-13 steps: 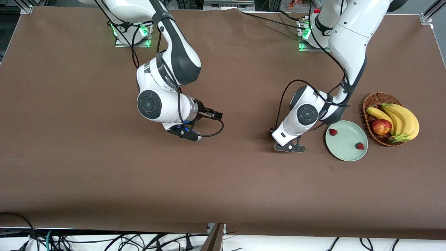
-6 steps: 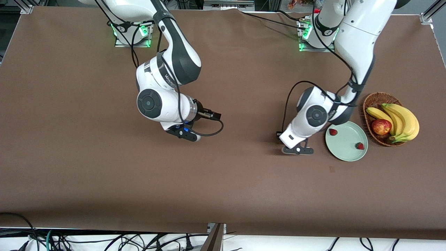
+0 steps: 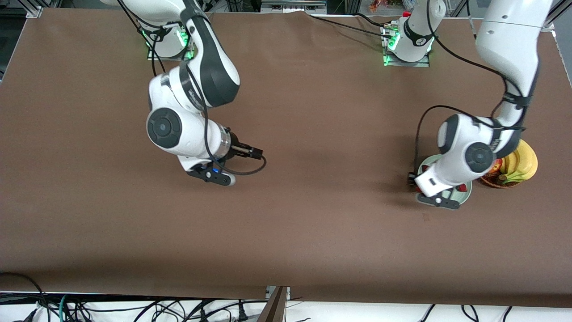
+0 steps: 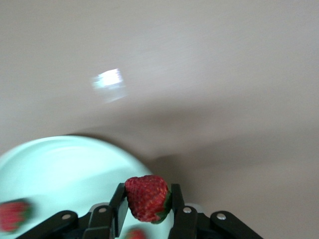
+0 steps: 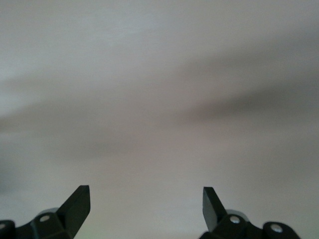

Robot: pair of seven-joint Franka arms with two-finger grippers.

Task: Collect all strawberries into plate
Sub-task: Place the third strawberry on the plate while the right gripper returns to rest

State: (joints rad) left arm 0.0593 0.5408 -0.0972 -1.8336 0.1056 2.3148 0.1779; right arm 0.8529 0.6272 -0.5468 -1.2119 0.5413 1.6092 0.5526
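Note:
My left gripper is shut on a red strawberry with a green cap and hangs over the pale mint-green plate, above the rim nearer the right arm. Two more strawberries lie blurred in the plate, one out on its floor and one just under my fingers. In the front view the left hand covers most of the plate, and a red bit of a strawberry peeks out beside it. My right gripper is open and empty over bare brown table, toward the right arm's end.
A wicker basket with bananas and an apple stands right beside the plate, at the left arm's end of the table, partly hidden by the left arm. Cables hang along the table's front edge.
The left arm has swung from the bare table beside the plate to over the plate and has closed on the strawberry. The right arm has drawn back toward its own end of the table.

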